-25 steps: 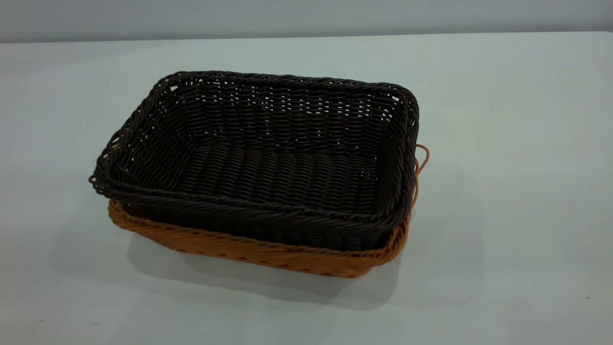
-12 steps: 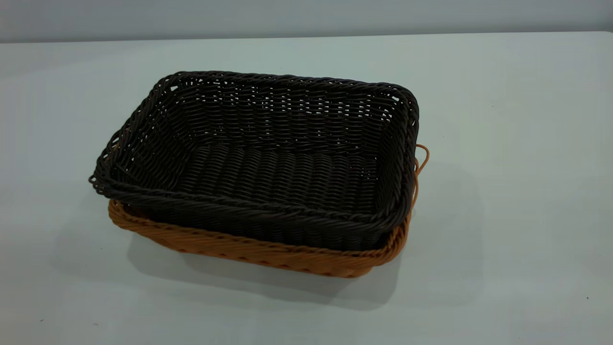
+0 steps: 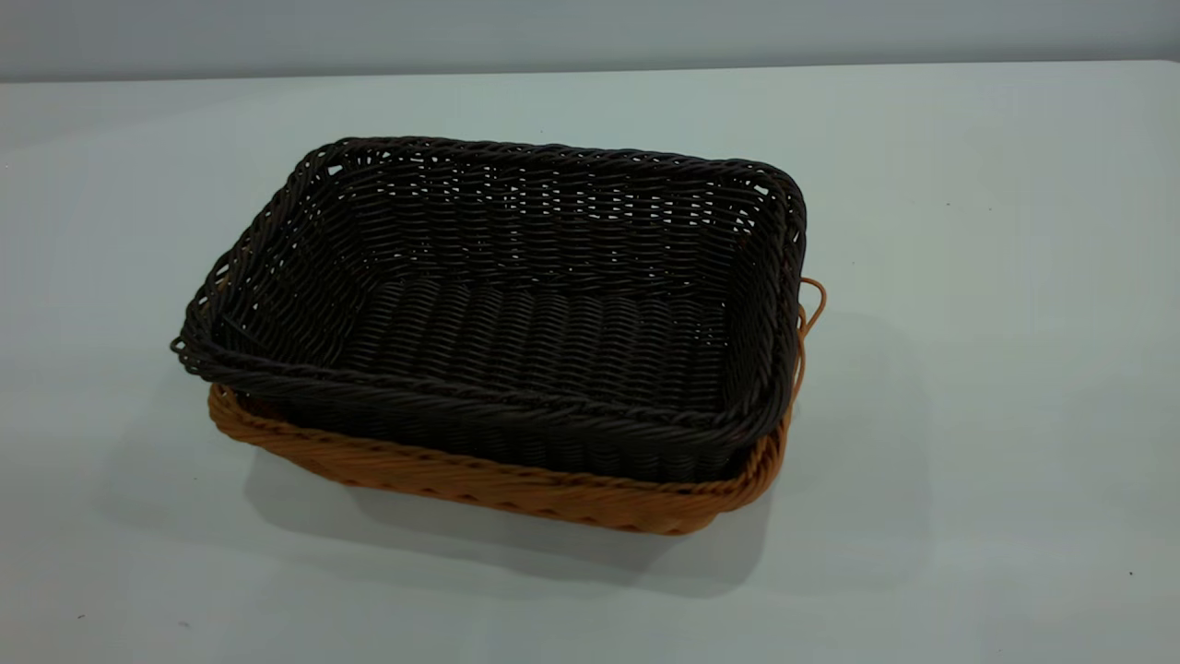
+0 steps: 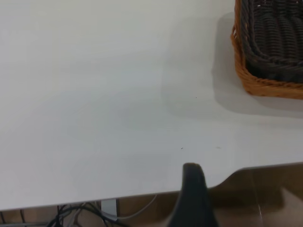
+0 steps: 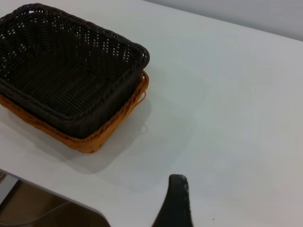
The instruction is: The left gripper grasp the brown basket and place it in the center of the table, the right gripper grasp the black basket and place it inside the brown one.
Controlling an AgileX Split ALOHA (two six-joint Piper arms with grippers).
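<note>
The black basket [image 3: 516, 314] sits nested inside the brown basket [image 3: 516, 484] near the middle of the table [image 3: 968, 231]; its braided rim rides above the brown rim, and a thin orange loop handle [image 3: 811, 300] pokes out at the right end. Neither arm shows in the exterior view; both are pulled well back from the pair. The left gripper [image 4: 191, 198] shows only a single dark finger over the table's edge, with the baskets' corner off to one side of the wrist view; whether that pincer is released or clenched cannot be told. The right gripper [image 5: 175, 201] likewise shows one dark finger above bare tabletop, well apart from the stack, and its state cannot be told either; it grasps nothing visible. By the look of things both placements are made, so the step in hand seems to be the retreat and check. Doing that well means keeping both arms clear of the wicker so that no finger catches the rim or the loop handle; the black basket looks slightly offset toward the left over the brown one, so any nudge risks tipping it out of its seat.
</note>
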